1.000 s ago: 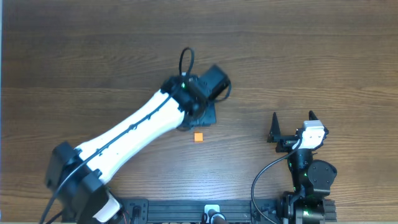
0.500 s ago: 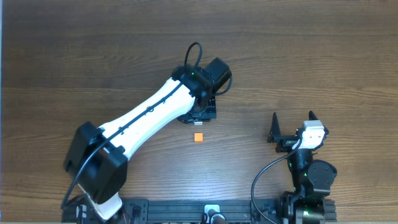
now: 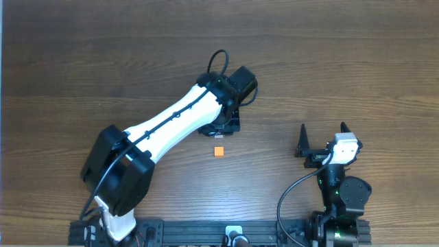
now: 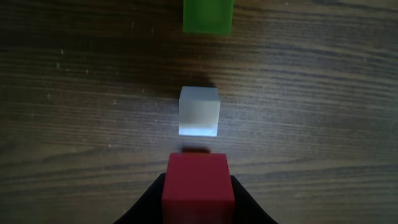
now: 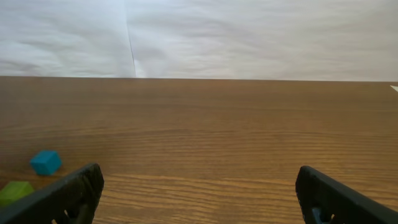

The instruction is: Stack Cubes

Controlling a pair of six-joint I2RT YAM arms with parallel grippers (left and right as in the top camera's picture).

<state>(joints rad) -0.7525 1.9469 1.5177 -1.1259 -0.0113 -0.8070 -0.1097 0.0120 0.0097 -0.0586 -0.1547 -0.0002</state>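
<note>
My left gripper [image 4: 198,194] is shut on a red cube [image 4: 198,184], held well above the wood with its shadow underneath. A pale grey-white cube [image 4: 199,111] lies on the table straight beyond the red one, a small gap apart. Past that sits a green cube [image 4: 208,15]. In the top view the left gripper [image 3: 223,124] is near the table's middle, and a small orange cube [image 3: 219,151] rests just nearer the bases. My right gripper [image 3: 322,139] stands open at the right, holding nothing. Its wrist view shows a blue cube [image 5: 46,162] and the green cube [image 5: 15,191] at the lower left.
The brown wooden table [image 3: 357,62] is bare around the cubes. A white wall [image 5: 249,37] stands behind the table's far edge. The left arm's white link [image 3: 171,123] lies diagonally across the middle of the table.
The left arm has lowered its gripper toward the table. The orange cube and the right arm have stayed put.
</note>
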